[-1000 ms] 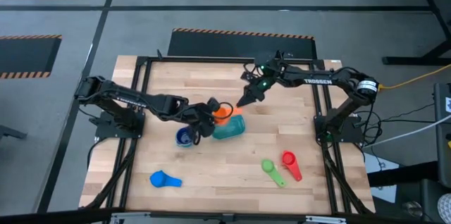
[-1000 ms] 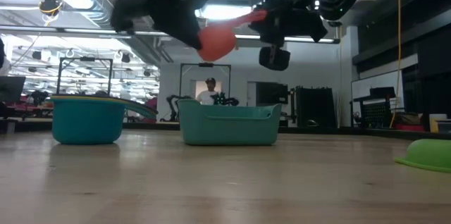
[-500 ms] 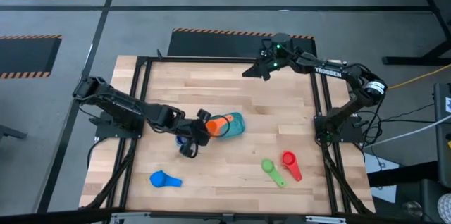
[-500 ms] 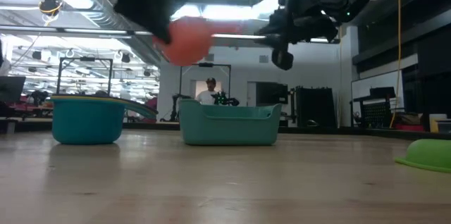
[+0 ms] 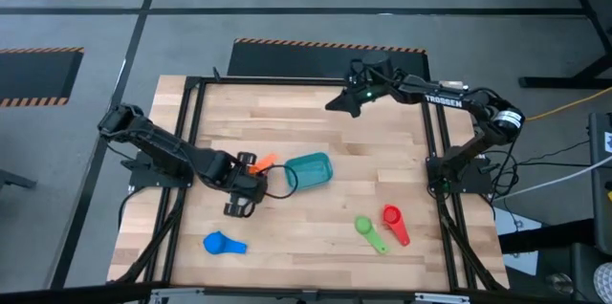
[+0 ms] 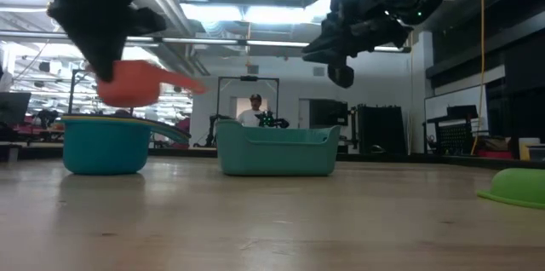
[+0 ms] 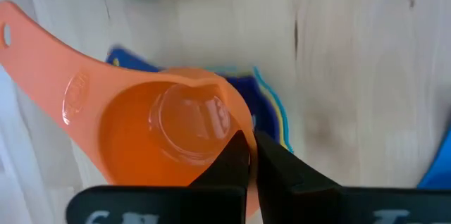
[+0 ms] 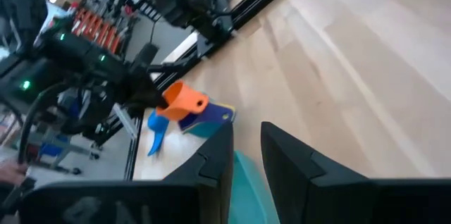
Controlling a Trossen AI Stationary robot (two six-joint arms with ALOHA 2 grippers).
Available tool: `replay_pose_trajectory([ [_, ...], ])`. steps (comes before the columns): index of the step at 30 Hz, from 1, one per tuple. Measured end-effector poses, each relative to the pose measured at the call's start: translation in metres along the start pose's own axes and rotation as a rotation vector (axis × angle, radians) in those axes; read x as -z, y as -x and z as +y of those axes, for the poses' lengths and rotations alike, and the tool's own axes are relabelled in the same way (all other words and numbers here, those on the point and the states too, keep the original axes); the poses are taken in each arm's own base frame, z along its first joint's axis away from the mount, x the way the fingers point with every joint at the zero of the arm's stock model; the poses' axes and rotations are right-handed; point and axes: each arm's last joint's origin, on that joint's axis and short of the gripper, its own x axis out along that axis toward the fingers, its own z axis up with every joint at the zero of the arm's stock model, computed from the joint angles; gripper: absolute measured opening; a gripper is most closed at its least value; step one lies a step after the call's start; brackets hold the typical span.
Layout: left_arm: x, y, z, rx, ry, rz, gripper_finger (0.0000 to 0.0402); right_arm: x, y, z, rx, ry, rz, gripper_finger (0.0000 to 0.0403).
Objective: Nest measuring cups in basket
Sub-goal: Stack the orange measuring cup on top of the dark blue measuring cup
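Gripping the rim of the orange measuring cup (image 7: 169, 136), the left claw (image 7: 246, 155) is clenched on it and holds it in the air, bowl up, above a stack of nested cups (image 7: 271, 111) left of the basket (image 5: 309, 170). The stack shows dark blue, light blue and yellow edges. The teal basket sits mid-bench and looks empty from above. A loose light blue cup (image 5: 223, 243) lies near the bench's (image 5: 382, 151) front left; a green cup (image 5: 368, 229) and a red cup (image 5: 394, 222) lie close together at the front right. The right claw (image 8: 243, 153) hangs high over the far side, its fingers slightly parted, grasping nothing. Judging by this, most nesting remains.
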Motion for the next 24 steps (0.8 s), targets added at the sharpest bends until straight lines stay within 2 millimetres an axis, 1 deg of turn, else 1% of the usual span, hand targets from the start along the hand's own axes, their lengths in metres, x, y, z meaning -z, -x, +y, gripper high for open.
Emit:
replay_pose_trajectory([
  [10, 0.002, 0.001, -0.008, 0.033, -0.009, 0.011, 0.0005, 0.008, -0.015, 0.016, -0.046, 0.047, 0.044, 0.0078],
  [24, 0.002, 0.001, -0.01, 0.035, -0.016, 0.008, 0.0005, 0.009, -0.017, 0.017, -0.051, 0.074, 0.049, 0.0078],
])
